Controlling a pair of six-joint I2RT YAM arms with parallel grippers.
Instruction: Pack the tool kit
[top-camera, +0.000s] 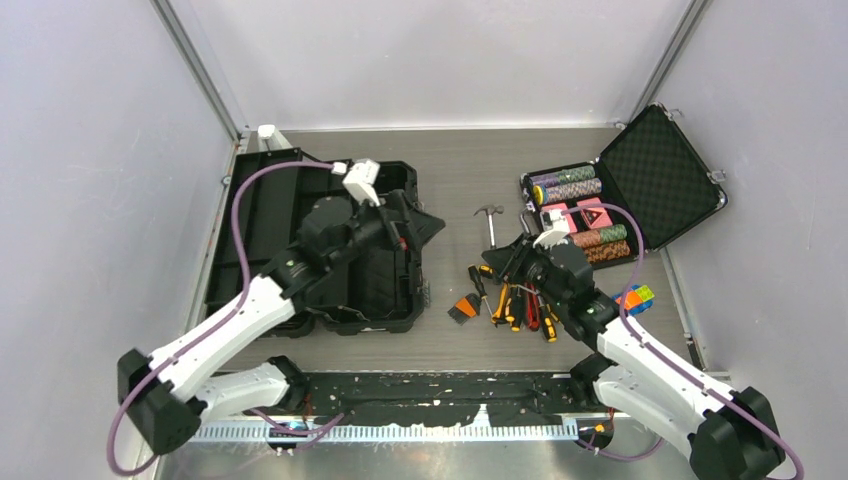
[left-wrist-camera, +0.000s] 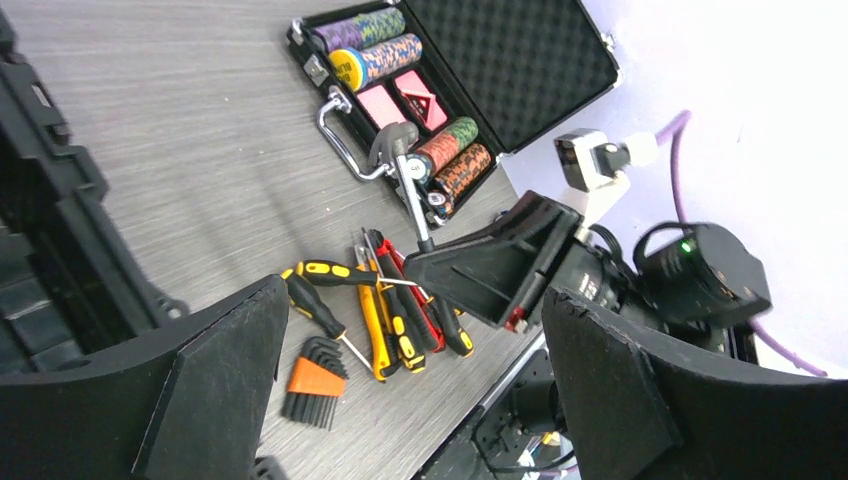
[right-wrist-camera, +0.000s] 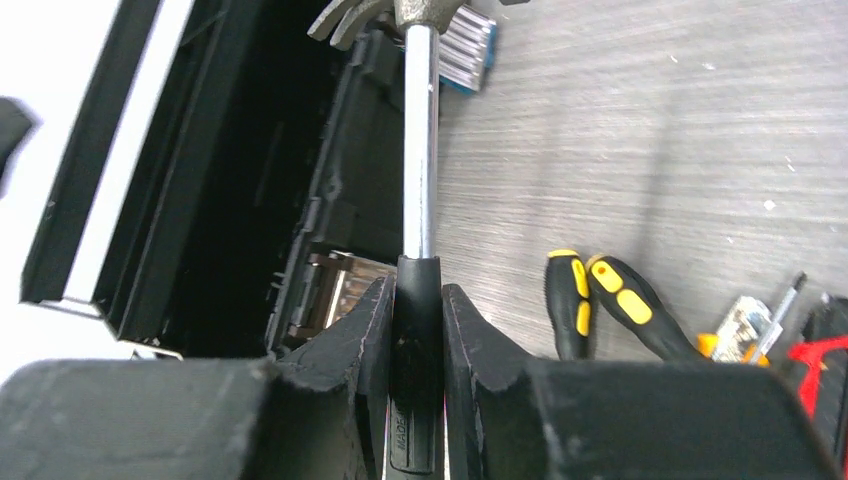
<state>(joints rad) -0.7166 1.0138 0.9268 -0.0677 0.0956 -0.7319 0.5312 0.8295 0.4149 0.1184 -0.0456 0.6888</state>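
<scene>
Right gripper (right-wrist-camera: 415, 300) is clamped on the hammer (right-wrist-camera: 420, 150), jaws nearly closed around its black grip, head pointing away past the fingertips. Toolbox (top-camera: 275, 220) lies open ahead-left of it. Left gripper (left-wrist-camera: 415, 295) is wide open, holding nothing. I call this the handover step: next my left gripper takes the hammer from the right. Screwdrivers (right-wrist-camera: 600, 300) lie just right of my fingers.

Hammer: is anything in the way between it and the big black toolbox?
Maybe. The right claw grips the hammer by its handle, and the table toward the toolbox is bare. But the open left claw hangs over the toolbox's right edge, facing the hammer, so it could block the way.
</scene>
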